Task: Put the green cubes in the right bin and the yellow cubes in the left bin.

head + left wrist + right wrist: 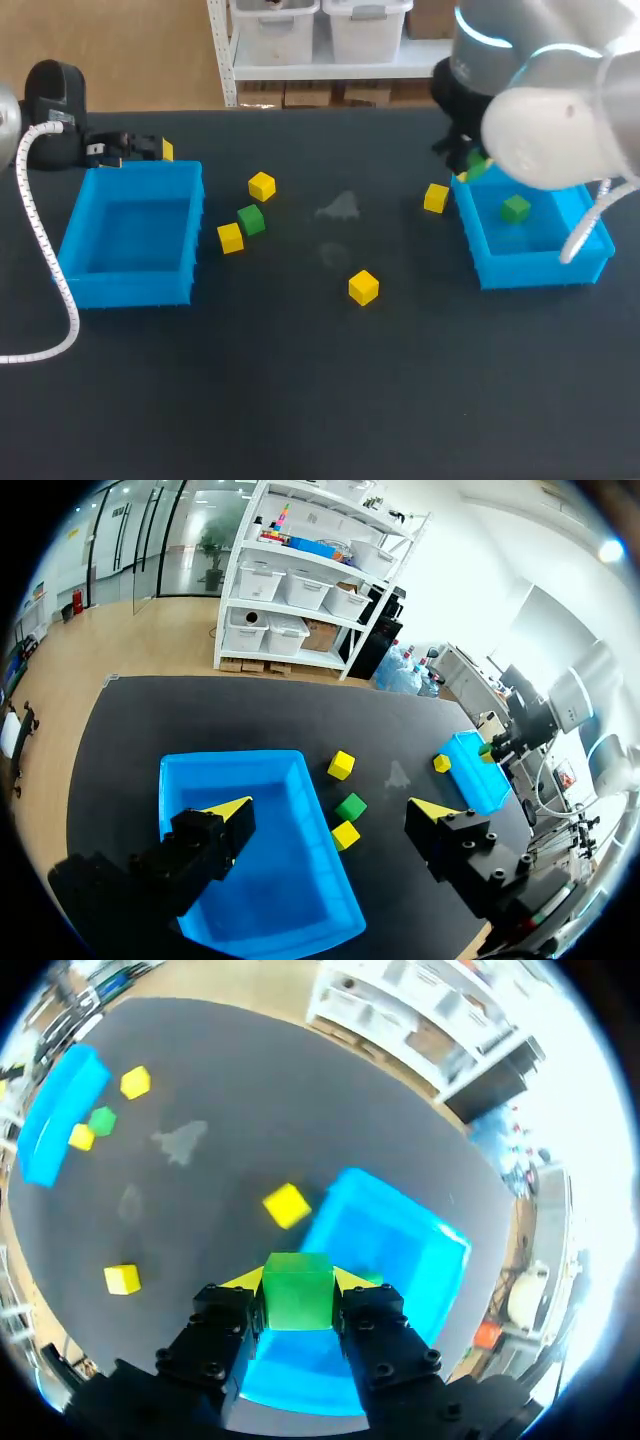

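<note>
Cube [297, 1302], green, pinched in right gripper [297, 1282] over right bin [392, 1228]'s edge — left gripper [333, 808] spread.

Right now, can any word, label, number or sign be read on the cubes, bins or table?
None can be read.
No label on the left bin or the right bin: plain blue.
The green cube in the right fingers: blank faces.
The yellow cube mid-table: blank.

Left pincer [332, 808] spread, right pincer [298, 1279] gripping green cube [297, 1300]
</note>
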### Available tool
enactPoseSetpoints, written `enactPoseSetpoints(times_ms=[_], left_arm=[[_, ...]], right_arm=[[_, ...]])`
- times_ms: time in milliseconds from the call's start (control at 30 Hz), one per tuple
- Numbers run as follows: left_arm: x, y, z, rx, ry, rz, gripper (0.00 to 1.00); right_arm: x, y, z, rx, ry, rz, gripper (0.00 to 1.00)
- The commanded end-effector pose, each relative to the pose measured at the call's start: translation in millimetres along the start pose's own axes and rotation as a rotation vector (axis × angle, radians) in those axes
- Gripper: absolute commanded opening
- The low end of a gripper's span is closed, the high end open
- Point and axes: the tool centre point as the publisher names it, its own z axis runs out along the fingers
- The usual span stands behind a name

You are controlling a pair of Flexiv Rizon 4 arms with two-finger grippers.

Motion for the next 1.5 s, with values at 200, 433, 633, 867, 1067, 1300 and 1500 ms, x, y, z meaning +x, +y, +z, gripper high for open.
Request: enactPoseSetpoints(times_ms=[200, 433, 633, 867, 1067, 1300, 1500], left_arm=[[1.1, 2.2, 0.0, 0.01, -0.005, 0.002, 1.0], [1.1, 2.2, 0.0, 0.01, -0.005, 0.002, 1.0], [1.1, 2.2, 0.0, 0.01, -0.005, 0.002, 1.0], [1.1, 2.2, 0.0, 0.01, -0.005, 0.002, 1.0], [1.1, 2.2, 0.0, 0.01, -0.005, 0.002, 1.0], [1.1, 2.2, 0.0, 0.01, -0.005, 0.002, 1.0], [1.1, 2.2, 0.0, 0.01, -0.005, 0.002, 1.0]], right_arm=[[36.8, -44.4, 12.7, 0.01, -0.018, 0.131, 0.03], [52.6, -60.6, 26.9, -0.001, 0.008, 0.207, 0.01], [53.7, -57.3, 32.3, -0.014, 0.012, 0.215, 1.0], [31.2, -36.8, 18.5, -0.022, -0.027, 0.109, 1.0], [4.1, -9.6, 0.7, -0.038, -0.077, -0.018, 1.0], [-24.2, 26.0, -8.4, -0.061, -0.102, -0.162, 1.0], [-46.5, 54.1, -11.6, -0.087, -0.11, -0.198, 1.0]])
